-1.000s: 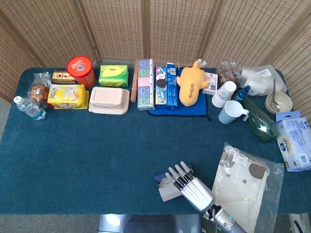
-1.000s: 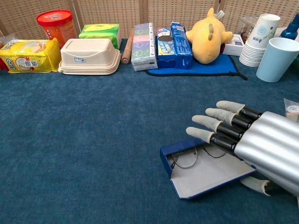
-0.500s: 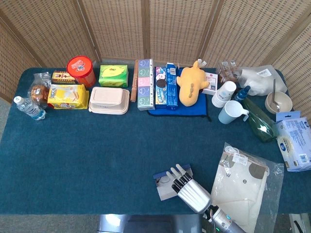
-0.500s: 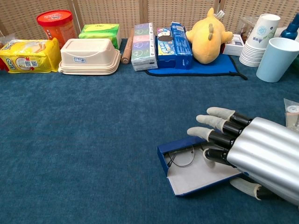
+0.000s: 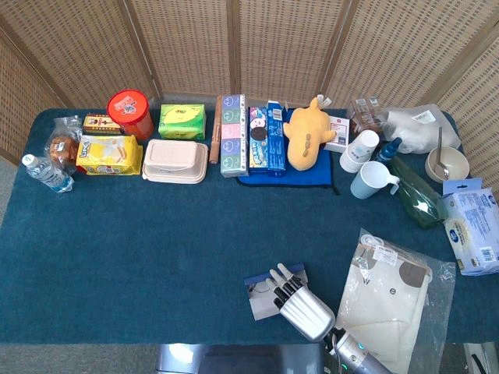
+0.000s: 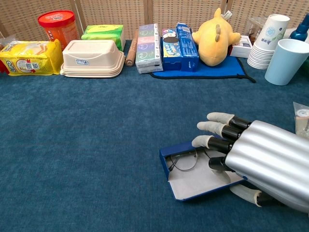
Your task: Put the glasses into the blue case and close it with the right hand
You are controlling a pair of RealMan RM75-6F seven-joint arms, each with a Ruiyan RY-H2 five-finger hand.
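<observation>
Since the glasses (image 6: 186,160) already lie inside the open blue case (image 6: 193,180) at the lower right of the frame, the right hand (image 6: 251,157) grips its edge between thumb and finger, the other fingers (image 6: 215,117) extended, seemingly poised to fold it closed

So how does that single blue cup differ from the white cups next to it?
The blue cup stands alone, while the white paper cups are nested in a stack. The blue cup is plain pale blue; the white paper cups carry a small printed pattern. The head view shows a handle on the blue cup, none on the white paper cups. The blue cup stands mouth up, the white paper cups upside down, side by side at the table's far right.
</observation>
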